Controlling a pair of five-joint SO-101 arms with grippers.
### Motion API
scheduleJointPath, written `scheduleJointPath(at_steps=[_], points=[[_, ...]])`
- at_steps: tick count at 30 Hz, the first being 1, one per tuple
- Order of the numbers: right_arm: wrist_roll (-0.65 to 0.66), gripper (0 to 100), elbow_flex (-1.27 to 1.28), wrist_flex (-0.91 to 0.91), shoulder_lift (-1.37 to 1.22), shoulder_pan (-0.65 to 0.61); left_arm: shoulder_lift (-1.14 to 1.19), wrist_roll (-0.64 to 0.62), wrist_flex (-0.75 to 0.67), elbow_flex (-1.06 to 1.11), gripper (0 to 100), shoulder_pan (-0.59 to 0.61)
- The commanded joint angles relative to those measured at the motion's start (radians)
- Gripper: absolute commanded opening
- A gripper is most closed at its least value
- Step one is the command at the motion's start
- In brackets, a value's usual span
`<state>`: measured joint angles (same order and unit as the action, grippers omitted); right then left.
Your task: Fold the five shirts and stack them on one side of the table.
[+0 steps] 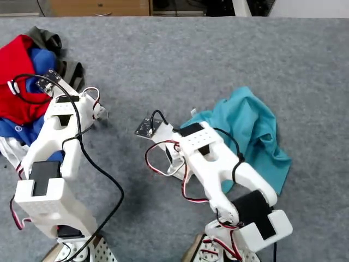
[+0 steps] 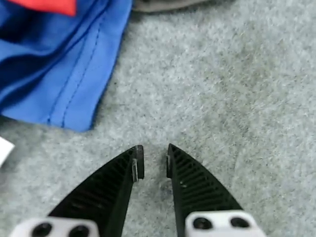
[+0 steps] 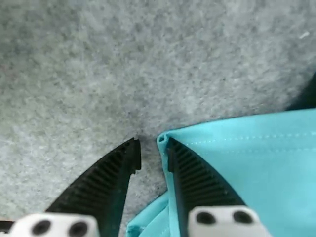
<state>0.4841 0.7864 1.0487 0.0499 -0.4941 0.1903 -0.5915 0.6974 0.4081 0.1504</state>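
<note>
A crumpled teal shirt [image 1: 251, 125] lies right of the table's middle. At the left edge is a pile with a red shirt [image 1: 19, 76], a blue shirt [image 1: 22, 128], a dark shirt [image 1: 46, 38] and a bit of white cloth [image 1: 6, 148]. My left gripper [image 2: 154, 160] hangs over bare felt beside the blue shirt [image 2: 54, 64], its fingers a narrow gap apart with nothing between them. My right gripper [image 3: 152, 153] is just as narrowly open at the teal shirt's hem [image 3: 237, 148]. One fingertip [image 3: 173, 153] rests on the cloth's corner.
Grey felt [image 1: 180, 60] covers the whole table. The left arm [image 1: 57, 136] stands beside the pile and the right arm [image 1: 218, 164] overlaps the teal shirt's near side. Red and black cables loop around both arms. Wooden furniture [image 1: 98, 6] lines the far edge.
</note>
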Motion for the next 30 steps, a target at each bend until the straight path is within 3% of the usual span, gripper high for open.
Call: scheduleJointPath(at_steps=[1,12,19,30], points=[[-0.003,12.2,-0.025,-0.028,-0.01,0.027,-0.005,-0.008,-0.011,-0.049,9,0.002],[-0.002,0.5,-0.022,-0.066,-0.005,0.035,-0.005,-0.008,-0.011,-0.048,9,0.0],[-0.008,0.4,-0.031,-0.057,0.022,0.093,-0.005,-0.008,-0.012,-0.049,9,-0.002],[-0.066,0.3,-0.3,0.362,0.568,0.108,-0.005,-0.008,-0.014,-0.048,9,-0.002]])
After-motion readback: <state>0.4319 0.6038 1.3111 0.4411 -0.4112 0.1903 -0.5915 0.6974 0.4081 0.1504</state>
